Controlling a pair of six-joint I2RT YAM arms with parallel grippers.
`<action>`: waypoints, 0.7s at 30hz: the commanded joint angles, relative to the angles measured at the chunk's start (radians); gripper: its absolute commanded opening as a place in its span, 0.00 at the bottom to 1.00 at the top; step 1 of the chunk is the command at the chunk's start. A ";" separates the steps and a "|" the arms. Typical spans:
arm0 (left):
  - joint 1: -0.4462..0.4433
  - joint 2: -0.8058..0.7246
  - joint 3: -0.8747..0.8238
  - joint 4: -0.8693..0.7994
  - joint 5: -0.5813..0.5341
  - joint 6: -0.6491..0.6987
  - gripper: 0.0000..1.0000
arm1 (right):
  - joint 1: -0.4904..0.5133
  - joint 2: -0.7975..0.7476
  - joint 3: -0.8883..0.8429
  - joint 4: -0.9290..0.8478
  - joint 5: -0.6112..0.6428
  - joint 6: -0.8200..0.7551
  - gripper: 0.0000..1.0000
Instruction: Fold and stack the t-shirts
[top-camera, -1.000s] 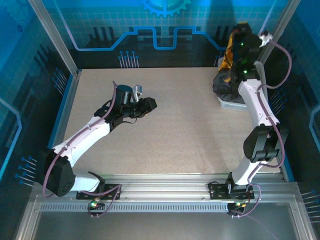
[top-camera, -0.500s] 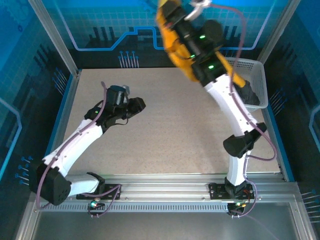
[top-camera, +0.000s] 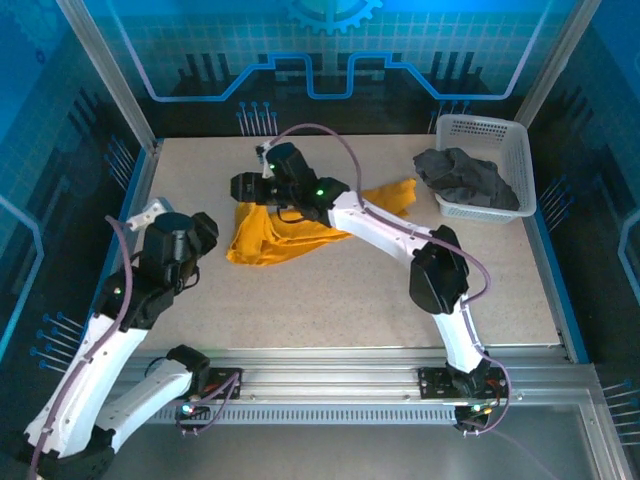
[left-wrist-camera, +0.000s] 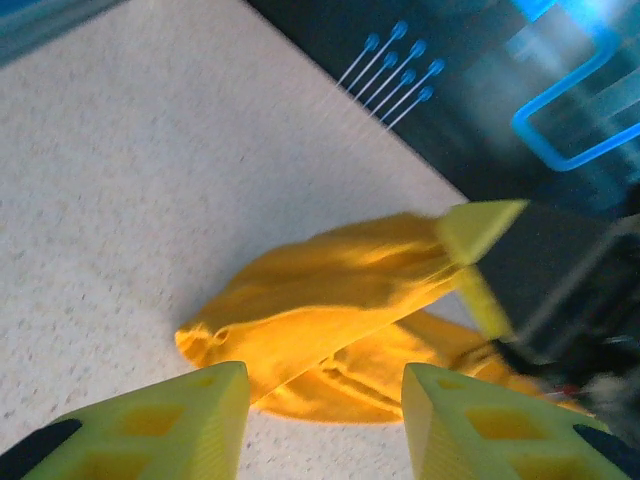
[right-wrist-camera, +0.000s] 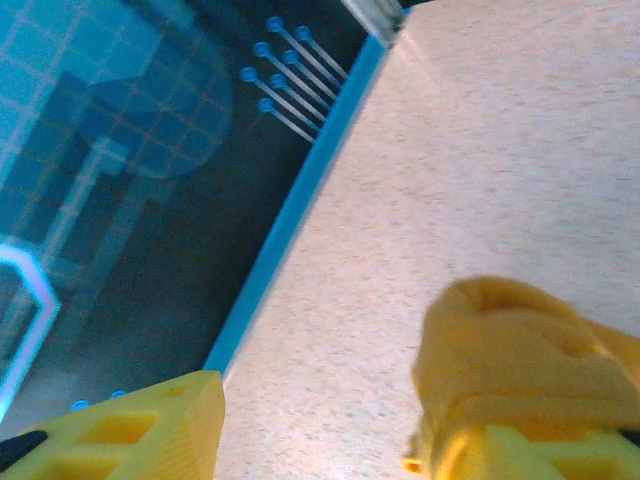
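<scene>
Overhead, I see the crumpled orange-yellow fabric t-shirt (top-camera: 285, 238) on the bench (top-camera: 350, 290), just beside my right pincer (top-camera: 243, 187). The charcoal grey fabric t-shirt (top-camera: 468, 178) lies well apart from it, in the white plastic lattice basket (top-camera: 500, 130).

Left wrist: my left pincer (left-wrist-camera: 320, 390) is spread and empty, with the orange shirt just ahead.

Right wrist: the jaws are parted, with orange cloth bunched against one finger.

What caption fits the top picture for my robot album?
Right gripper at one end of a crumpled orange-yellow t-shirt on the table; grey t-shirt in the white basket.
</scene>
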 joint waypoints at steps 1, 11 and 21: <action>0.032 0.044 -0.089 0.002 0.162 -0.070 0.50 | -0.092 -0.161 -0.095 -0.106 0.050 -0.027 0.57; 0.086 0.366 -0.147 0.265 0.544 -0.156 0.52 | -0.252 -0.354 -0.427 -0.244 0.044 -0.119 0.47; 0.028 0.840 0.119 0.139 0.432 0.198 0.56 | -0.329 -0.373 -0.609 -0.313 0.150 -0.052 0.53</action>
